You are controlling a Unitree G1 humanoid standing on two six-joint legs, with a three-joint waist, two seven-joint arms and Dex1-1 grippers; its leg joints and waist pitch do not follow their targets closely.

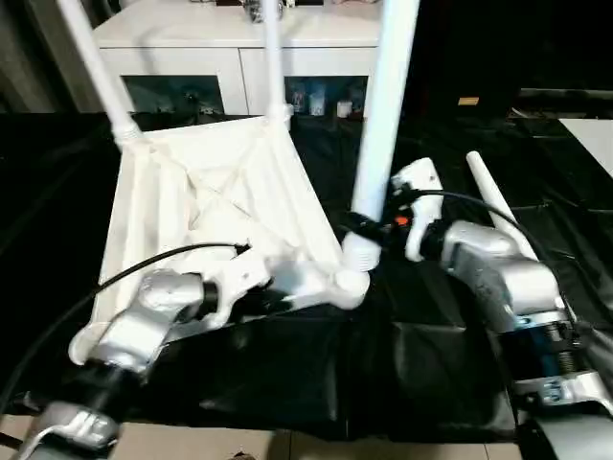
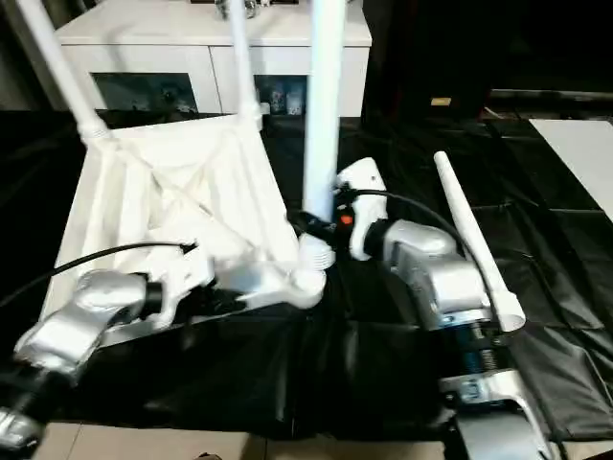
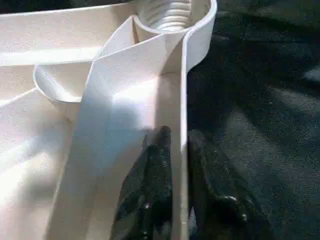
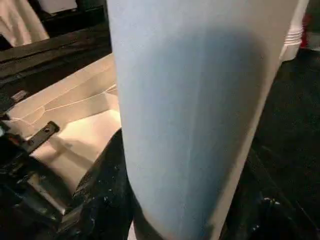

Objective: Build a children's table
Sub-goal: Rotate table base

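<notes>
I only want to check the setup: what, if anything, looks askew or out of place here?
One leg lies loose on the black sheet, not fitted. The upturned tabletop sits tilted, its near rim pinched by the left gripper, while the right gripper holds the near-corner leg upright.

No legible text, label or number anywhere, as far as these views allow.

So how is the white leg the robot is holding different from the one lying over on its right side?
The held leg stands upright, its lower end at the tabletop's corner socket; the loose leg lies flat on the black sheet, away from the tabletop. The right gripper grips the held leg near its base; nothing touches the loose one. Both are long white tapered tubes.
</notes>
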